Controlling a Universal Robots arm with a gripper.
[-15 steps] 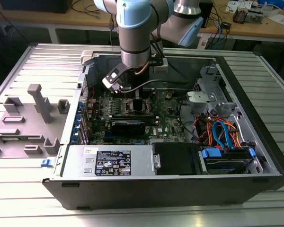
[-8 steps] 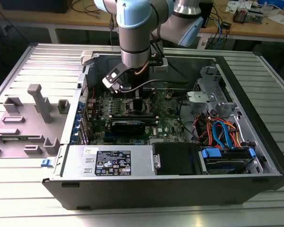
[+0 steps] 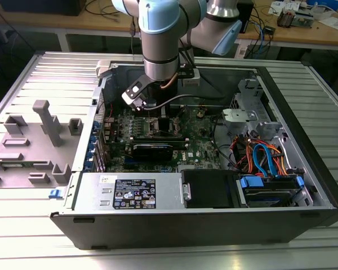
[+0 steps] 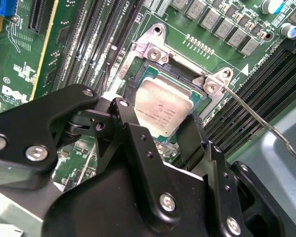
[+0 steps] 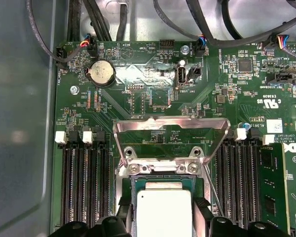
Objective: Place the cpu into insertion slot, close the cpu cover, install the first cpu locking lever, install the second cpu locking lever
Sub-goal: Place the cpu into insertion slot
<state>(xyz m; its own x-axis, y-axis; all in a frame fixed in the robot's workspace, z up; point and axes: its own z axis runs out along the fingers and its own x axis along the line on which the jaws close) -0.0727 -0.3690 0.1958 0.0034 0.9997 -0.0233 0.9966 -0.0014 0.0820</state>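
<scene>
My gripper [image 4: 160,119] is part open around the cpu [image 4: 164,107], a small square chip with a dull silver top, with two opposite edges between black fingers [image 4: 122,111]. The cpu sits low over the insertion slot [image 4: 149,51], slightly tilted; whether it rests fully inside I cannot tell. In the first wrist view the cpu [image 5: 165,213] lies between the fingers [image 5: 202,213], just in front of the slot's silver border [image 5: 160,168]. The cpu cover [image 5: 170,123] stands raised and open beyond the slot. A thin locking lever [image 4: 266,126] sticks out free. In the exterior view the gripper [image 3: 163,116] reaches down to the motherboard.
Long black memory slots [image 5: 84,182] flank the socket on both sides. A round coin battery [image 5: 101,73] and black cables [image 5: 96,22] lie beyond the cover. A black card [image 3: 158,149], a power supply [image 3: 129,194] and a drive bay with blue and orange cables [image 3: 265,160] fill the case.
</scene>
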